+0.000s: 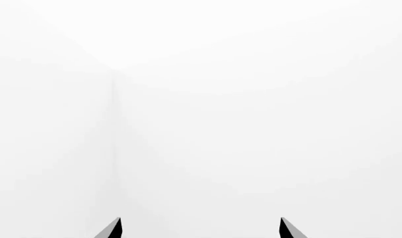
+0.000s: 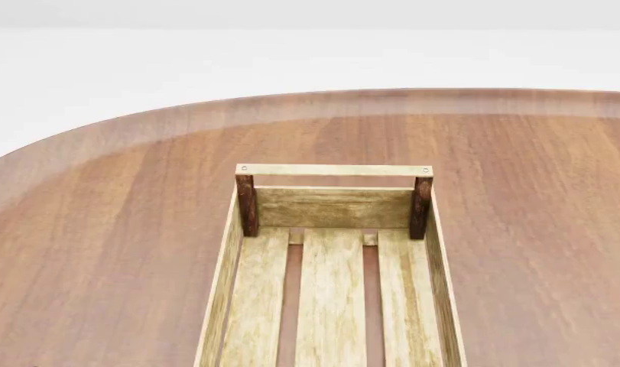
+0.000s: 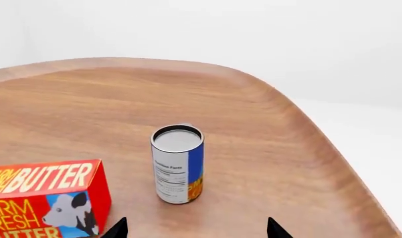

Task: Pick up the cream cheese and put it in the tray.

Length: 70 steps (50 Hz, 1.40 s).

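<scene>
Both sets of jaws stand spread wide and hold nothing. Nearest the right gripper [image 3: 195, 229] are the butter box [image 3: 45, 201] and, beyond it, the can [image 3: 177, 163], toward the table's [image 3: 267, 148] rounded edge. The tray [image 2: 335, 179] sits mid-table, empty in its visible part. The cream cheese shows in no view, so I cannot describe it; reaching now risks grabbing the wrong item.

A rounded wooden table [image 2: 105, 229] of reddish-brown grain stands on a pale, nearly white floor [image 2: 187, 61]. White walls [image 1: 254, 99] meet at a faint corner. Lighting is soft and even.
</scene>
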### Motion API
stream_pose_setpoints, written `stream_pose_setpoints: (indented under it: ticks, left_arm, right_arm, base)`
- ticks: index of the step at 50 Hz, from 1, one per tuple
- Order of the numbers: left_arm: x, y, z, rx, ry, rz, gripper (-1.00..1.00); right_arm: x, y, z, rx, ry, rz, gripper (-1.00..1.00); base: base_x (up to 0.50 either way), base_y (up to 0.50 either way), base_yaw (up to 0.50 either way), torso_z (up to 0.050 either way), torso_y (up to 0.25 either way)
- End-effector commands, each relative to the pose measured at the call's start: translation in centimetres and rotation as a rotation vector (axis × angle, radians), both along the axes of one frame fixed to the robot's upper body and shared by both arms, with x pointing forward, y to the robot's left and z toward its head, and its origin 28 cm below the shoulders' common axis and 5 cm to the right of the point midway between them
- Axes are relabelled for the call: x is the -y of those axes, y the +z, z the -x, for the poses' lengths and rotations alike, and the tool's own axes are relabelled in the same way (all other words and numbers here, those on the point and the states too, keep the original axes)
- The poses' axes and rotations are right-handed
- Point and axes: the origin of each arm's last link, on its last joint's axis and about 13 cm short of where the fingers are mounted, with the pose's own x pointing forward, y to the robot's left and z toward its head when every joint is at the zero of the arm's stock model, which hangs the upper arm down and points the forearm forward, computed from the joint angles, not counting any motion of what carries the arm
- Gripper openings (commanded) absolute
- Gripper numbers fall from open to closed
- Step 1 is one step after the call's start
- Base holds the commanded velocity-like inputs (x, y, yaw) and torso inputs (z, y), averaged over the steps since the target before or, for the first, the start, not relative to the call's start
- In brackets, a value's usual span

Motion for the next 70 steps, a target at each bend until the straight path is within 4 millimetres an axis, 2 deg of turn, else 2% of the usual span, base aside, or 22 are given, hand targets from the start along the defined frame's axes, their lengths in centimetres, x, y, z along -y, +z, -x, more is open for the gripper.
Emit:
stream_pose_setpoints:
  ticks: [1, 24, 51, 70]
  left_arm:
    - [0.0, 0.0, -0.1, -0.015, -0.002, -0.001, 1.00]
    - [-0.3, 0.3, -0.2, -0.023, 0.004, 0.019, 1.00]
    - [-0.2, 0.2, -0.2, -0.037, 0.002, 0.012, 1.00]
    - [-0.1, 0.2, 0.0, -0.027, -0.002, 0.014, 1.00]
  right_arm:
    - [-0.1, -0.2, -0.2, 0.000, 0.015, -0.062, 1.00]
    - [-1.0, -0.6, -1.3, -0.077, 0.059, -0.200, 1.00]
    - [-0.6, -1.7, -1.2, -0.123, 0.055, -0.281, 1.00]
    - [-0.1, -3.2, -1.6, -0.156, 0.051, -0.318, 1.00]
  base:
    - [0.00, 0.00, 0.00, 0.000, 0.000]
    - [0.00, 0.00, 0.00, 0.000, 0.000]
    - [0.00, 0.00, 0.00, 0.000, 0.000]
    - [0.00, 0.00, 0.00, 0.000, 0.000]
